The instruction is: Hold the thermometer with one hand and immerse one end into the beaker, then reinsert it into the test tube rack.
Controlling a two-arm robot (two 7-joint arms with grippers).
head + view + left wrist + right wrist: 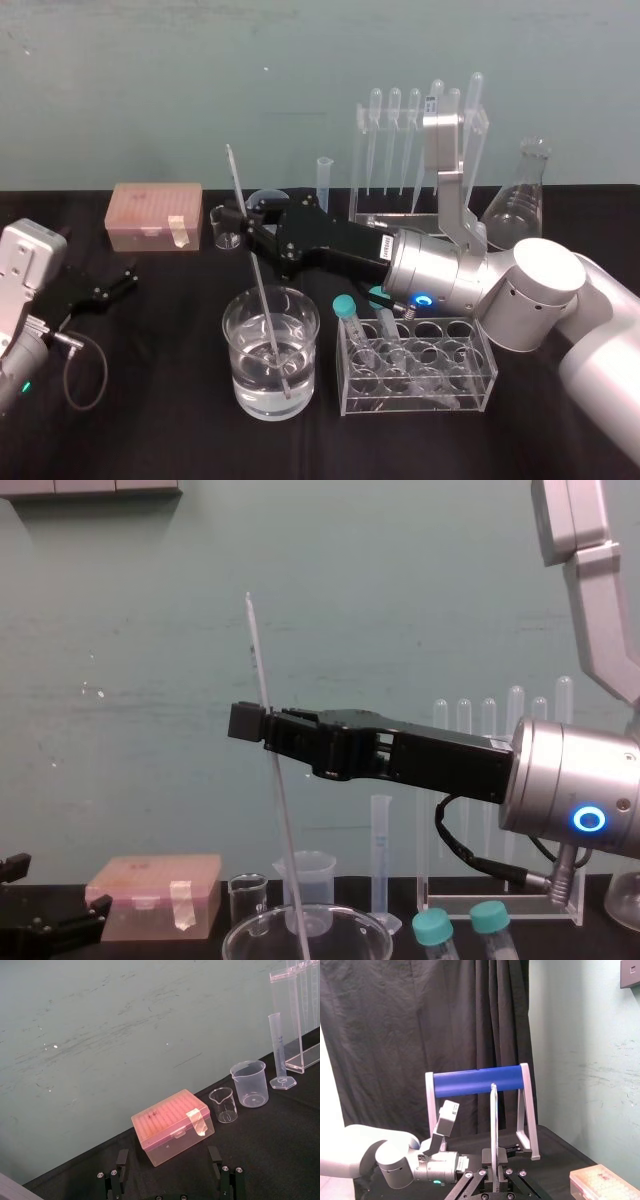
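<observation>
the thermometer (257, 655) is held in your right tool (247, 222), whose fingers are pinched narrow on the rod a little above its middle. the rod stands tilted, with its top leaning toward the robot's left. its lower end dips into the water of the beaker (300, 385) and reaches close to the glass bottom. the beaker sits upright on the black desk (160, 420) in front of the robot, about half full. the right arm reaches in from the right, with the tool above and just behind the beaker's rim. the test tube rack (390, 216), the tall clear frame, stands at the back of the desk near the wall, well apart from the beaker, with pipettes (394, 140) hanging through its top bar. a low tube holder (420, 370) with a teal-capped tube stands just beside the beaker on its right. a graduated cylinder (324, 185) stands behind the tool, left of the tall frame, and a glass flask (520, 205) stands right of the frame. a pink tip box (155, 215) lies at the back left. your left tool (169, 1160) is parked low over the desk at the left, facing that box, with its fingers spread wide and holding nothing.
</observation>
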